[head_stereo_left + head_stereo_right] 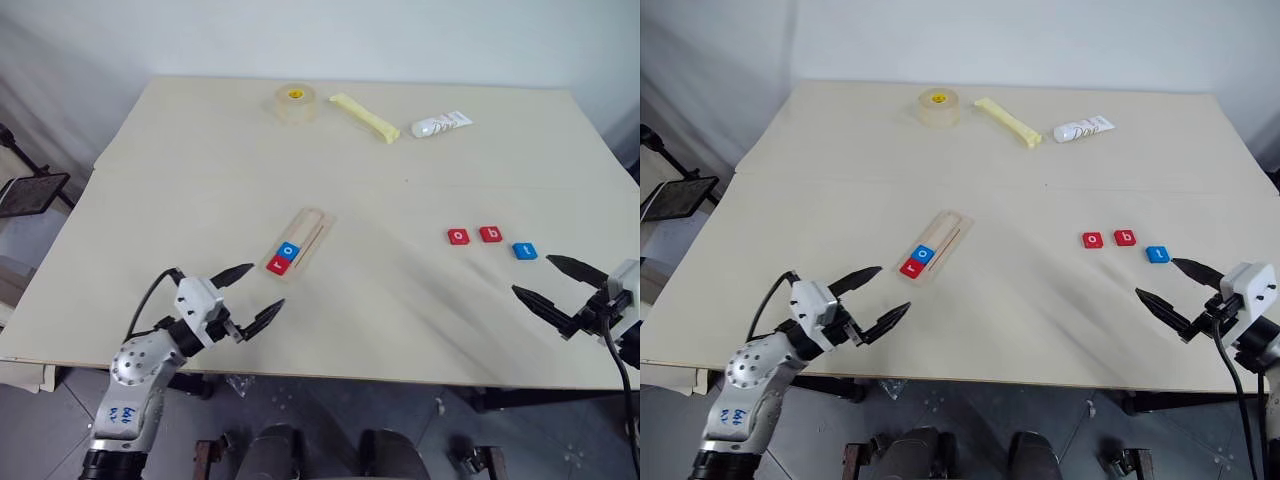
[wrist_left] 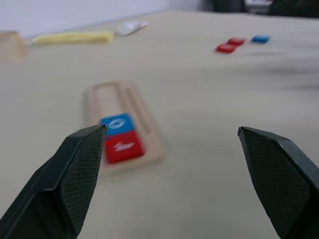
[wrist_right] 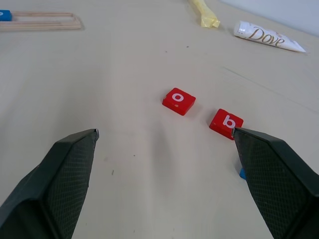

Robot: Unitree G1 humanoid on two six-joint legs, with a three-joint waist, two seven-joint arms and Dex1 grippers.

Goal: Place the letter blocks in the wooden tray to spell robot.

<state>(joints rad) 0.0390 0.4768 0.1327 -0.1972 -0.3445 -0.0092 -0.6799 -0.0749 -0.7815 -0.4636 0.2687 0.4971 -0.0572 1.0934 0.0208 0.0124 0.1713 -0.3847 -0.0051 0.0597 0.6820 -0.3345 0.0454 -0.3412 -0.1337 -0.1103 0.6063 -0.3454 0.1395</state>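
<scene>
On the worktop [image 1: 200, 180] we see the tray [image 1: 300, 243] lying at a slant, a red r [image 1: 277, 264] and a blue o [image 1: 289, 250] sitting side by side at its near end. To the tray's right, well apart from it, lie a red o [image 1: 458, 236], a red b [image 1: 490, 234] and a blue t [image 1: 525, 251] in a row. Our left gripper [image 1: 249, 296] hovers just near the tray's near end, fingers spread and empty. Our right gripper [image 1: 552, 279] hangs beside the t, fingers likewise wide apart, holding nothing.

left claw [image 1: 245, 300]: black textured fingers, white housing | silver wrist, blue handwritten marks | black cable
</scene>
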